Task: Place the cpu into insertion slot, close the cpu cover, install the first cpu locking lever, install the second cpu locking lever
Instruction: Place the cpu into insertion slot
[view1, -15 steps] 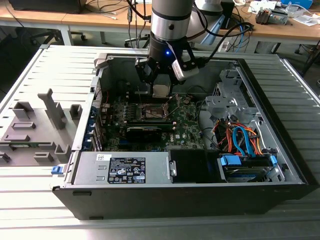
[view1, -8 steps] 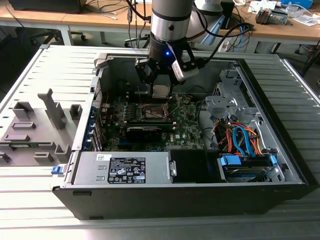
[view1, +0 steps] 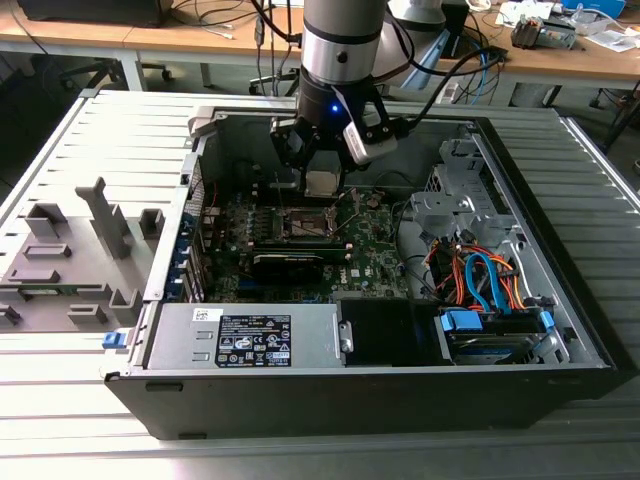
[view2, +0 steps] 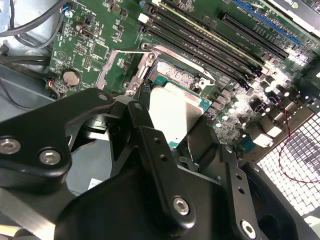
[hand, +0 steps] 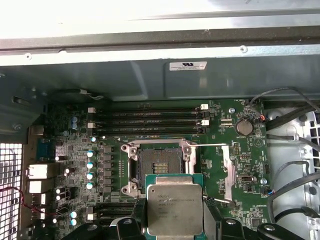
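Up over the open computer case (view1: 400, 385), the end effector (view1: 322, 178) was closed on the cpu (hand: 175, 205), pinching it by two opposite edges with its shiny face showing. The cpu hung above the green board (hand: 220, 132), close to the insertion slot (hand: 159, 161) but not in it. The slot sat dark and bare near the middle of the board.
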